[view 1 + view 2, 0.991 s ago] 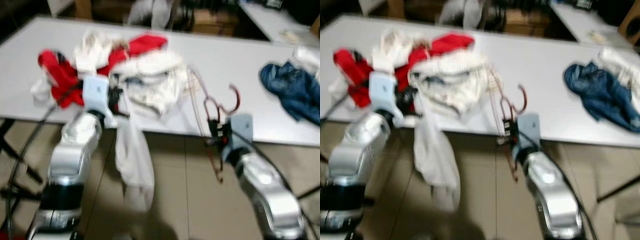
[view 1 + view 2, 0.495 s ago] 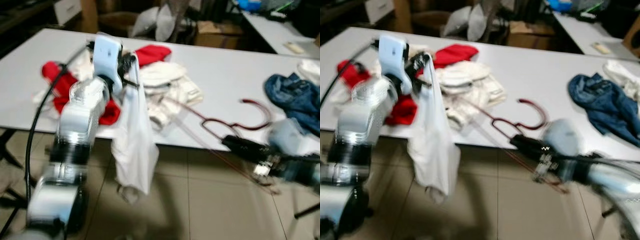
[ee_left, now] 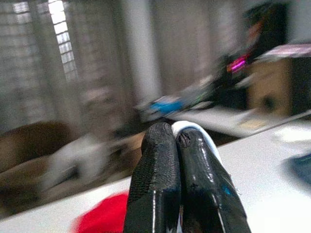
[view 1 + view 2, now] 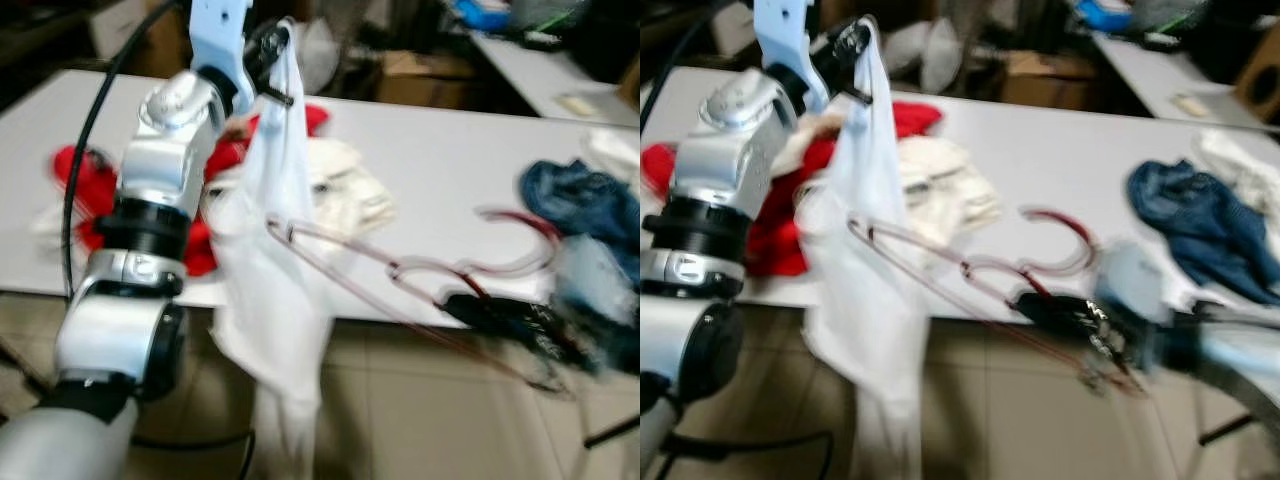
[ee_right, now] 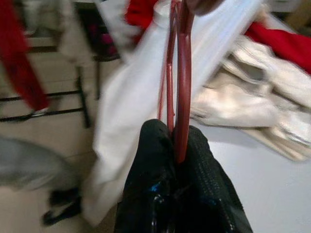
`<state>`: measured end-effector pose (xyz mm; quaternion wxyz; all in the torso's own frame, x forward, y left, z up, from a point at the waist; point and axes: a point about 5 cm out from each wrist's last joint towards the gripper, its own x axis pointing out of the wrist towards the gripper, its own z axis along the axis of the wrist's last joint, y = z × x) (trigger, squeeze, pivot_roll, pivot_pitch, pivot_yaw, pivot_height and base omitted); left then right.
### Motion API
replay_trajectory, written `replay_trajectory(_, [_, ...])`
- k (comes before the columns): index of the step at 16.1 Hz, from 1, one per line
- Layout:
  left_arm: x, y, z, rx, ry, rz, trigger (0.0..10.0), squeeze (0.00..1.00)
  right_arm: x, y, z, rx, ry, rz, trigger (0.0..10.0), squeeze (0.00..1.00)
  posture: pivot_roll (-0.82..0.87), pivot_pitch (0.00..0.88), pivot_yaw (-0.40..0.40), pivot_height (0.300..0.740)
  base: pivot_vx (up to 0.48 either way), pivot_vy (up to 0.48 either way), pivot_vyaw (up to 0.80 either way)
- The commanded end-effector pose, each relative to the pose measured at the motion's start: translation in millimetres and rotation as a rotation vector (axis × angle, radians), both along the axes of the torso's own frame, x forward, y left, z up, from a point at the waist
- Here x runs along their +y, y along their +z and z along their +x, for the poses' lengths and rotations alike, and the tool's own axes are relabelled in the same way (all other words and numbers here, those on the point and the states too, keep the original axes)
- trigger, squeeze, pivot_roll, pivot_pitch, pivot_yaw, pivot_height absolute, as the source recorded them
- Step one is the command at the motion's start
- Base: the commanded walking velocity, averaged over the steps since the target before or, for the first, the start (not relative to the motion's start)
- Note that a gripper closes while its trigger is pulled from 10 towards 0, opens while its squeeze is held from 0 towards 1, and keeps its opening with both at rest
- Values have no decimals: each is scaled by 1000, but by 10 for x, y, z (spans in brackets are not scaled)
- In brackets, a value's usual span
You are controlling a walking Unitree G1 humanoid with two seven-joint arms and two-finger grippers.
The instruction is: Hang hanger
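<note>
Over your cluttered white desk, the left end effector, clenched on the white garment, has risen higher, and the right end effector, grasping the red hanger, has brought its tip up in front of the cloth.

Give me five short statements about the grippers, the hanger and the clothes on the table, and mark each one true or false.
1. The left gripper holds a white garment up above the table. True.
2. The right gripper is open and holds nothing. False: it is shut on the dark red hanger.
3. A blue denim garment lies on the table toward the robot's right. True.
4. The hanger's far end reaches toward the hanging white garment. True.
5. The red clothing lies on the floor. False: it lies on the table with the white clothes, behind the left arm.
</note>
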<state>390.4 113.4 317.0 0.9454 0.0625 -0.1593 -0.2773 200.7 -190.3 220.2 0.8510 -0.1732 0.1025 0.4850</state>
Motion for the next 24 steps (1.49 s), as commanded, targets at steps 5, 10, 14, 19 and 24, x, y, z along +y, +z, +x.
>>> replay_trajectory(5, [-166, 427, -441, -105, -267, -129, 10000, 0, 132, -100, 501, -82, -85, -18, 10000, 0, 24, 0, -57, 740, 308, 0, 0])
replay_trajectory(10, [-70, 743, -697, -179, -358, -230, 10000, 0, -183, 1018, 1555, -670, -566, 1, 10000, 0, 44, 0, -90, 740, 308, 0, 0])
replay_trajectory(14, [137, 923, -814, -236, -349, -343, 10000, 0, -227, 2197, 1361, -1121, -624, 350, 10000, 0, 47, 0, -101, 740, 311, 0, 0])
replay_trajectory(19, [204, 649, -729, -125, -256, -309, 10000, 0, 168, 965, 1633, -829, -309, 83, 10000, 0, 44, 0, -92, 740, 278, 0, 0])
replay_trajectory(24, [-22, -167, -595, 193, -91, -49, 10000, 0, 114, -301, 918, -302, -32, -86, 10000, 0, 40, 25, -82, 740, 0, 0, 0])
